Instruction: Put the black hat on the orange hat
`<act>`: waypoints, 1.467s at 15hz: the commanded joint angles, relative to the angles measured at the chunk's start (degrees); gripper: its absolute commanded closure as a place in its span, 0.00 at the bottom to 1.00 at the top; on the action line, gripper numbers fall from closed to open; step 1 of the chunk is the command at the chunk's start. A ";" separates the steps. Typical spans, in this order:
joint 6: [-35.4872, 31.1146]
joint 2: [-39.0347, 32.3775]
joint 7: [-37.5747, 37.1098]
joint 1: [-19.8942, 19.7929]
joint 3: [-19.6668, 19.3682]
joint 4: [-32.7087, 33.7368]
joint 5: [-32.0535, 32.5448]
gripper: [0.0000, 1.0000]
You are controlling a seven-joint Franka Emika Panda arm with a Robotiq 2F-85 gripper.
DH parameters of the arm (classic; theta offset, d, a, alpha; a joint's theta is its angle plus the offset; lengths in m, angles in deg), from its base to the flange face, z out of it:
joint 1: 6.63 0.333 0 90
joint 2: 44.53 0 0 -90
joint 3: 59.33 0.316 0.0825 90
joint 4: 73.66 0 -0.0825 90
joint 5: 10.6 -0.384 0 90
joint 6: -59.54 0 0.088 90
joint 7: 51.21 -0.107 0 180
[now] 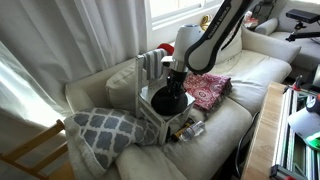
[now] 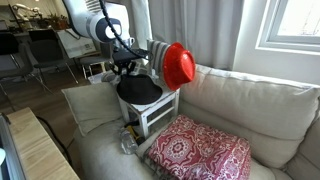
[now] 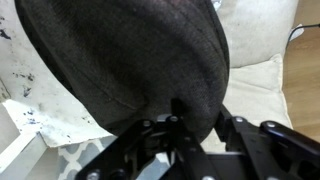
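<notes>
Fingers (image 3: pixel 178 108) pinch the black hat (image 3: pixel 120 60) at its six o'clock brim; soft and light, it will likely droop. The orange hat (image 2: pixel 180 65) sits at two o'clock.

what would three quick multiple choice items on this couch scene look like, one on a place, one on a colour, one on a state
1. Where does the black hat rest?
A. on the floor
B. on the white chair
C. on the grey-and-white pillow

2. What colour is the flat patterned cloth on the seat cushion?
A. red
B. blue
C. green

3. How do the two hats stand to each other?
A. the black hat sits on the orange hat
B. the orange hat sits on the black hat
C. they are not stacked

Answers:
1 B, since in both exterior views the black hat lies on the chair.
2 A, since the cloth shows red with a pale pattern.
3 C, since the orange hat hangs on the back of the chair, higher than the black hat and with nothing on it.
</notes>
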State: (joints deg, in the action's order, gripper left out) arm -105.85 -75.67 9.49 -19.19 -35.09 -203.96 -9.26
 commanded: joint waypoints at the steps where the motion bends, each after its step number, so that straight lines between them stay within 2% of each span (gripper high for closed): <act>1: 1.95 1.56 1.53 -3.62 2.70 -0.94 -2.58 0.95; 2: 2.82 2.23 1.92 -5.07 3.84 -1.34 -3.65 1.00; 5: 8.86 7.75 2.62 -8.50 5.36 -4.23 -7.46 0.99; 6: 11.00 10.33 2.71 -8.50 4.25 -5.47 -8.32 0.98; 9: 16.85 18.49 4.41 -7.88 -0.55 -9.15 -10.84 0.98; 11: 18.98 23.55 4.13 -5.46 -6.51 -11.30 -9.67 0.98; 12: 18.58 25.67 -1.53 -2.61 -11.06 -12.38 -5.34 0.98; 13: 17.75 19.53 3.50 -1.82 -9.74 -8.01 -9.78 0.93; 15: 18.05 23.19 1.92 -0.35 -13.87 -10.02 -7.84 0.93; 16: 18.13 24.17 1.61 0.09 -14.56 -10.63 -7.62 0.98; 18: 19.01 22.37 11.47 -0.21 -13.96 -8.39 -18.64 0.98; 19: 19.92 22.21 16.30 -5.37 -10.00 -7.21 -22.16 0.98; 21: 23.02 22.70 24.28 -7.92 -10.31 -5.30 -27.62 0.98; 22: 25.02 23.17 28.35 -8.67 -11.94 -4.63 -29.07 0.98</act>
State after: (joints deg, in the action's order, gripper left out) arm -86.48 -52.50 26.55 -23.39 -46.41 -211.79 -32.36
